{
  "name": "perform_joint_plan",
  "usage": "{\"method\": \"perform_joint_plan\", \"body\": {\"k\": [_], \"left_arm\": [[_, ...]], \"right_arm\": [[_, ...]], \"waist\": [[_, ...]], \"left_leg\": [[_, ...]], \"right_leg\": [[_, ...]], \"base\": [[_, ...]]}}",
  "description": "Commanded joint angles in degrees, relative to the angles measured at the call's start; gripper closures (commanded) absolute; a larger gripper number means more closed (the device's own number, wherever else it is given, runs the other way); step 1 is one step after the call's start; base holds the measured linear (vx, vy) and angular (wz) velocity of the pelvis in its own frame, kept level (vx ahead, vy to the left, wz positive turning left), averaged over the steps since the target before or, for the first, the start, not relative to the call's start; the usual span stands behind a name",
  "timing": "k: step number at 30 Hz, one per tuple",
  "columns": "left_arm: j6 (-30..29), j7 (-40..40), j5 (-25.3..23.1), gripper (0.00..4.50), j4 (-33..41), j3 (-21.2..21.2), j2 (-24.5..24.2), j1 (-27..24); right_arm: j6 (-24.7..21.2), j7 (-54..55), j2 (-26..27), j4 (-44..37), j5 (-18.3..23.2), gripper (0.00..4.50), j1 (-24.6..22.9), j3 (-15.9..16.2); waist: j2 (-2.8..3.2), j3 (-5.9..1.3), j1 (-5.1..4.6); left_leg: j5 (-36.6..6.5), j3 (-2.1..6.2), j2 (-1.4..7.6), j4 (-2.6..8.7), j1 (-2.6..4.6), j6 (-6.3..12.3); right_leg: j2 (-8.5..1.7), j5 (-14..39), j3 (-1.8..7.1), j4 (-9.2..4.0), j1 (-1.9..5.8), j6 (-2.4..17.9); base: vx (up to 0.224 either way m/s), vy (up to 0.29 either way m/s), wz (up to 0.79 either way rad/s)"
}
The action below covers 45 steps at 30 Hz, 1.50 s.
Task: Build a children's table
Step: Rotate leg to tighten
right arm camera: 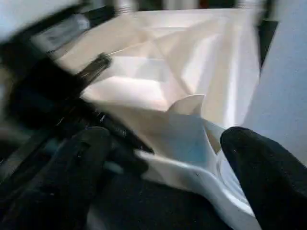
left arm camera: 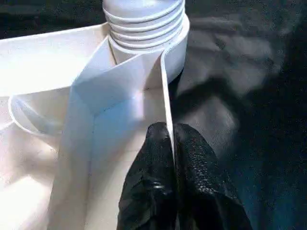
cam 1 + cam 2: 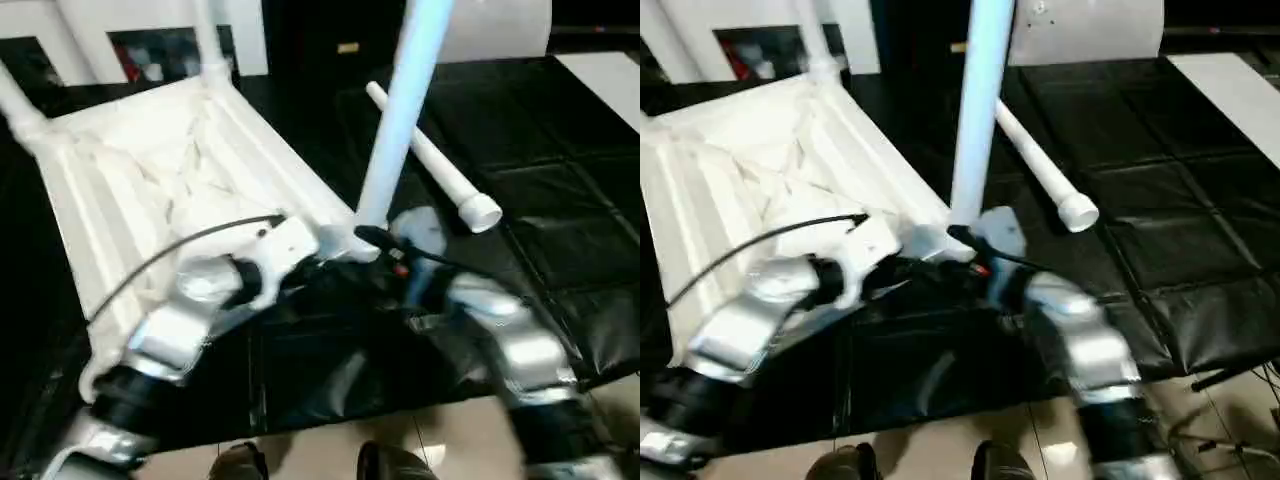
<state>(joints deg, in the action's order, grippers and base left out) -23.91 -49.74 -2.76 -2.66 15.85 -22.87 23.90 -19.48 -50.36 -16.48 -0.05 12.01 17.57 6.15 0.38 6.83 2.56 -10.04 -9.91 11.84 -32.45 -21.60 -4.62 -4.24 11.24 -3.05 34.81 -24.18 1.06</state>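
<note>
The upturned table top (image 3: 150, 170) lies on black mats (image 3: 560, 200); left gripper (image 2: 170, 143) pinches its rim beside the upright leg (image 3: 400, 120), right gripper (image 1: 163, 158) gapes empty; a spare leg (image 3: 440, 170) lies nearby

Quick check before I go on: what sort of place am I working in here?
Probably an indoor lab or demo room: black padded mats on a worktable above pale floor tiles, with a white cabinet behind the upturned table top.

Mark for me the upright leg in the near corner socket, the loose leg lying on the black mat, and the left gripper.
upright leg (image 3: 400, 120), left eye view, mid shaft.
loose leg (image 3: 445, 175), left eye view, mid shaft above its flared end.
left gripper (image 2: 172, 139), left wrist view, fingertips pinching the tabletop's side wall.
</note>
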Motion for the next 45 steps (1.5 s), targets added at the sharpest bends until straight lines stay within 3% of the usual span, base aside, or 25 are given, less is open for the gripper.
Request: {"method": "perform_joint_plan", "body": {"k": [1, 4, 8, 14, 18, 20, 23, 24, 25, 31, 39, 43, 45], "left_arm": [[4.99, -8.05, 1.83, 4.5, 0.13, 1.71, -3.3, -0.71], [8.76, -12.34, 2.46, 4.5, -1.79, 2.61, -6.16, -0.48], [13.51, -18.24, 4.34, 4.5, -3.73, 3.55, -8.11, -0.09], [17.5, -23.3, 5.15, 4.5, -6.14, 4.95, -9.49, 1.16], [19.36, -18.93, 2.67, 4.5, -9.24, 4.18, -8.53, 2.5], [18.77, -16.15, 1.78, 4.5, -10.44, 3.28, -7.66, 3.04], [11.12, -14.78, 4.61, 4.5, -7.63, 0.88, -6.81, 1.98], [9.94, -14.59, 5.24, 4.07, -6.52, 0.4, -6.8, 1.46], [9.19, -14.45, 5.85, 3.96, -5.46, 0.06, -6.86, 0.87], [6.66, -12.3, 7.1, 3.65, 0.33, -0.49, -6.57, -3.58], [0.67, -8.08, 6.06, 3.65, 0.78, -0.39, -4.36, -2.5], [1.17, -8.79, 5.61, 3.65, 0.07, 0.59, -5.45, -1.98], [1.81, -9.04, 5.2, 3.9, -0.41, 0.82, -5.79, -1.91]], "right_arm": [[0.41, -8.3, -6.35, -2.38, 3.09, 0.02, -1.09, -1.43], [-0.39, -14.63, -11.41, -3.58, 4.63, 0.02, -1.86, -0.74], [0.43, -16.72, -13.87, -2.21, 4.08, 0.02, -1.29, -0.55], [3.94, -15.95, -14.24, 0.41, 1.72, 0.02, -0.04, 1.9], [5.42, -15.46, -13.65, 1.75, -0.54, 0.02, 0.2, 3.59], [6.35, -15.57, -13.5, 2.65, -0.82, 0.02, 0.4, 4.03], [6.59, -15.9, -13.42, 3.0, -0.32, 0.02, 0.56, 4.35], [6.54, -15.93, -13.42, 2.97, -0.21, 0.0, 0.56, 4.33], [6.61, -15.9, -13.47, 2.99, -0.14, 0.0, 0.55, 4.38], [7.39, -15.57, -13.45, 3.66, -0.5, 0.0, 0.31, 4.65], [7.6, -15.68, -13.38, 3.97, -0.54, 0.0, 0.33, 5.05], [7.9, -15.6, -13.46, 4.25, -0.71, 0.0, 0.54, 5.29], [7.99, -15.59, -13.46, 4.3, -0.75, 0.0, 0.58, 5.31]], "waist": [[0.02, -3.79, 0.08], [-0.2, -3.46, 0.55], [-0.21, -3.47, 0.85], [-0.1, -3.93, 1.17], [-0.02, -4.08, 1.55], [-0.06, -3.98, 1.63], [-0.18, -3.8, 1.66], [-0.22, -3.8, 1.62], [-0.08, -3.81, 1.55], [-0.17, -3.87, 0.6], [-0.17, -3.75, 0.48], [-0.05, -3.75, 0.56], [-0.09, -3.82, 0.57]], "left_leg": [[-5.33, -0.17, 0.87, 2.87, 0.7, 6.28], [-7.06, -0.31, 0.95, 3.0, 0.84, 6.08], [-8.96, -0.21, 1.05, 3.19, 1.03, 4.69], [-5.3, -0.34, 0.98, 2.79, 1.03, 5.51], [-5.56, -0.35, 1.0, 2.73, 0.93, 5.06], [-5.89, -0.3, 1.04, 2.78, 0.87, 4.87], [-7.57, -0.31, 1.04, 2.95, 0.91, 3.98], [-7.69, -0.3, 1.06, 2.96, 0.88, 3.88], [-7.78, -0.24, 1.1, 2.98, 0.82, 3.77], [-6.45, -0.19, 0.97, 2.85, 0.55, 5.12], [-7.42, -0.28, 0.97, 2.85, 0.72, 5.2], [-7.48, -0.23, 0.91, 2.86, 0.75, 5.21], [-7.62, -0.18, 0.87, 2.84, 0.73, 5.2]], "right_leg": [[-2.67, -2.09, 2.52, -3.12, 3.96, 14.55], [-2.74, 1.96, 2.62, -3.55, 3.71, 13.96], [-3.02, 8.13, 2.66, -4.03, 3.49, 12.88], [-2.77, 1.14, 2.59, -3.08, 3.53, 14.8], [-2.86, 1.23, 2.56, -3.0, 3.71, 14.65], [-2.95, 1.56, 2.58, -3.06, 3.73, 14.58], [-3.06, 5.25, 2.61, -3.36, 3.74, 14.13], [-3.06, 5.65, 2.61, -3.35, 3.8, 13.99], [-3.06, 5.79, 2.6, -3.34, 3.81, 13.93], [-2.71, 2.92, 2.48, -3.22, 3.87, 14.34], [-2.75, 5.8, 2.53, -3.59, 3.75, 14.03], [-2.7, 5.91, 2.5, -3.65, 3.71, 13.99], [-2.69, 6.01, 2.49, -3.66, 3.75, 13.76]], "base": [[0.0, 0.0, 0.0], [0.0, 0.0, 0.0], [0.0, 0.0, 0.0], [0.0, 0.0, 0.0], [0.0, 0.0, 0.0], [0.0, 0.0, 0.0], [0.0, 0.0, 0.0], [0.0, 0.0, 0.0], [0.0, 0.0, 0.0], [0.0, 0.0, 0.0], [0.0, 0.0, 0.0], [0.0, 0.0, 0.0], [0.0, 0.0, 0.0]]}}
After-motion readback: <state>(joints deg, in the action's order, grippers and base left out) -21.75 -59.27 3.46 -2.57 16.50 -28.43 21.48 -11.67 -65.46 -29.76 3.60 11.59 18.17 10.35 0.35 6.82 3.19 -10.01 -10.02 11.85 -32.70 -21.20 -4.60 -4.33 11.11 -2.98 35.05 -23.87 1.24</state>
